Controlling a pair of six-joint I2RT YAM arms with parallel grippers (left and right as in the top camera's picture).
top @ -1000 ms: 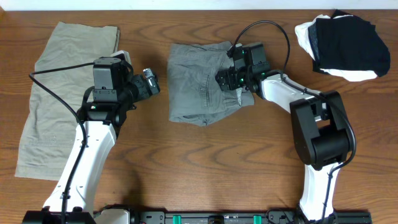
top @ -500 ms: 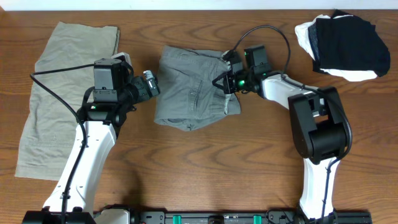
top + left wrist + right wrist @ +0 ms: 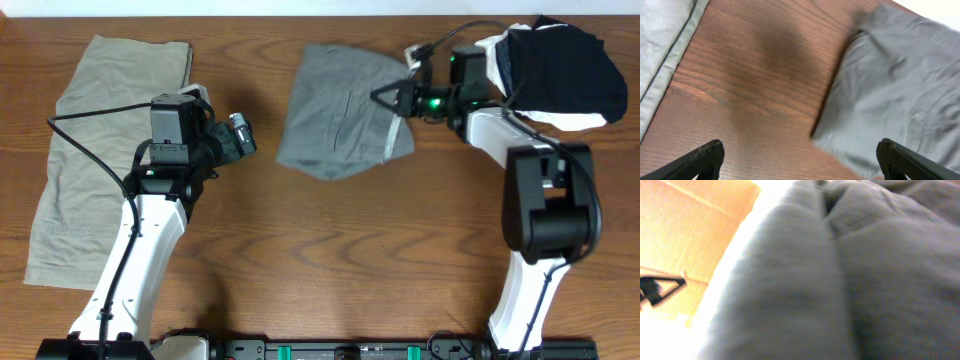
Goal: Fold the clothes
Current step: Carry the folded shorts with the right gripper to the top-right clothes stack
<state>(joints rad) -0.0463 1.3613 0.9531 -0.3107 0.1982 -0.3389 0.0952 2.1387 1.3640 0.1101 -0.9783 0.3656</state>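
1. Overhead: the right gripper (image 3: 388,97) has its fingers clenched on the grey shorts (image 3: 335,110), pinching the hem side that faces the black-and-white pile (image 3: 560,70). That side looks slightly raised, and the rest of the shorts, fairly smooth, is being lifted along. The left gripper (image 3: 243,135) hangs just beside the shorts' opposite side with its fingers released and holding nothing. The khaki garment (image 3: 95,150) lies flat, well apart from the shorts beyond that arm.
2. Left wrist: the two fingers (image 3: 707,156) stand spread wide over bare wood. The shorts (image 3: 890,95) are near, ahead of one fingertip, and a strip of the khaki garment (image 3: 660,40) shows on the far side from them.
3. Right wrist: grey cloth (image 3: 790,290) fills the frame in soft folds. The fingers themselves are hidden.
4. Handling, as I judge it: the shorts are light, limp cotton that will sag and bunch from a single pinch. The stiffer waistband or a corner gives the best hold, with one gripper at each end.
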